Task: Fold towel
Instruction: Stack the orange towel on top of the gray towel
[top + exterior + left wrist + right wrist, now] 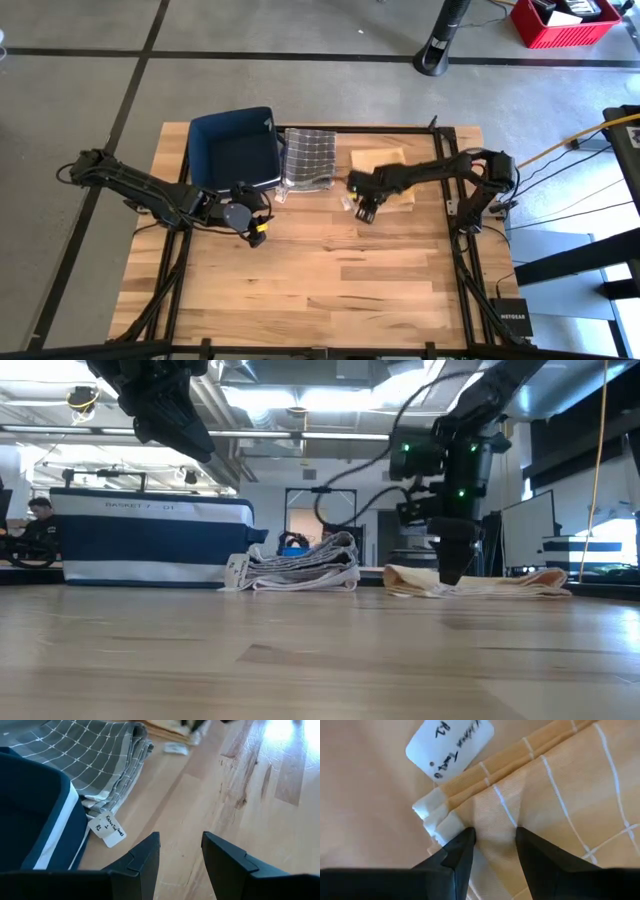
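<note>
A folded yellow towel [385, 172] with white lines lies flat on the table's far right part; a white tag [451, 747] lies beside its corner. My right gripper [363, 207] stands over that near-left corner [437, 815], pointing down, fingers closed on the cloth. In the low view my right gripper [450, 575] reaches down to the yellow towel [500, 582]. My left gripper [257, 232] hovers open above bare wood near the blue basket [235, 148], touching nothing. My right gripper comes from above, pointing down, and its two fingertips [465, 845] pinch the yellow towel just inside its stacked corner [495, 815]. The cloth rises in a small crease between the fingers. The towel lies flat on the table.
A folded grey checked towel stack [308, 155] with a tag [107, 827] lies between the basket and the yellow towel. The blue basket [35, 815] stands at the far left. Bare wooden table [330, 290] spreads toward the near edge.
</note>
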`<state>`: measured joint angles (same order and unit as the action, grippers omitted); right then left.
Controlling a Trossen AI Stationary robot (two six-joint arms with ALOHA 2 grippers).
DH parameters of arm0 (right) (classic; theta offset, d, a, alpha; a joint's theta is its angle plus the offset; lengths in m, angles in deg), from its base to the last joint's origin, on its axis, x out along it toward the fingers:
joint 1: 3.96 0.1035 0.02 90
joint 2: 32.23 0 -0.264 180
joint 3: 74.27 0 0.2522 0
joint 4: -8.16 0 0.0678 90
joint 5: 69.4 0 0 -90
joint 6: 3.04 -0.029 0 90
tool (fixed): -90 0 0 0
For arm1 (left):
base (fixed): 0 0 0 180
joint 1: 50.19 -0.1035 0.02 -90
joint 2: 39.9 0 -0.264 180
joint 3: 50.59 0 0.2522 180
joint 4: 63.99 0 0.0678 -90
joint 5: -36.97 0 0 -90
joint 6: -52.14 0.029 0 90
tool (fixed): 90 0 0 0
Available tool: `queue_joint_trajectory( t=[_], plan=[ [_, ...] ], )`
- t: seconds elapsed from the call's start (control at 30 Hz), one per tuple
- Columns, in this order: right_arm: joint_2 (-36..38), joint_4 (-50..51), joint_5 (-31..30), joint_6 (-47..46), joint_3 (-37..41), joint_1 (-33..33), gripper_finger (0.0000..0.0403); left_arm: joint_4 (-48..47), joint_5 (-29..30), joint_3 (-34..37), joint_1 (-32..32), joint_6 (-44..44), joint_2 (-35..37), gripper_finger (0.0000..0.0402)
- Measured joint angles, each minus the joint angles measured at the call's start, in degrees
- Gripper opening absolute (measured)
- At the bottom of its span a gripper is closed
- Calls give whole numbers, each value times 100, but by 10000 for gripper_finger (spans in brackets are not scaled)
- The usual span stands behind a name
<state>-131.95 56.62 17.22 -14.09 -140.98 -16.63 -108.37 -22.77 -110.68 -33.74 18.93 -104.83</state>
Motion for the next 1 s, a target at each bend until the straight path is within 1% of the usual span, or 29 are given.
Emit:
queue_joint_trajectory(
  t=[0.27, 0.4, 0.6, 0.73, 0.8, 0.87, 0.93, 1.0],
  plan=[
    [-17, -510, 306, -1084, 20, 1439, 153, -6, 3, 0, 0, -115, 0, 140],
    [-24, -1048, 299, -1299, 23, 2104, 153, -7, 2, 0, 0, -129, 0, 140],
    [-65, -2253, 401, -1405, 57, 2914, 153, -7, 2, 0, 2, -131, 0, 140],
    [-61, -2834, 423, -968, 34, 3205, 153, -4, 2, 0, 1, -131, 0, 140],
    [-61, -2737, 448, -625, -86, 3256, 153, -4, 2, 0, 0, -131, 0, 140],
    [-45, -2413, 448, -416, -392, 3230, 154, -4, 2, 0, 2, -131, 0, 140],
    [7, -1759, 428, -169, -809, 3105, 157, -4, 2, 0, 0, -131, 0, 140],
    [34, -969, 271, 70, -1300, 2930, 166, -4, 0, 0, 1, -131, 0, 140]
  ],
)
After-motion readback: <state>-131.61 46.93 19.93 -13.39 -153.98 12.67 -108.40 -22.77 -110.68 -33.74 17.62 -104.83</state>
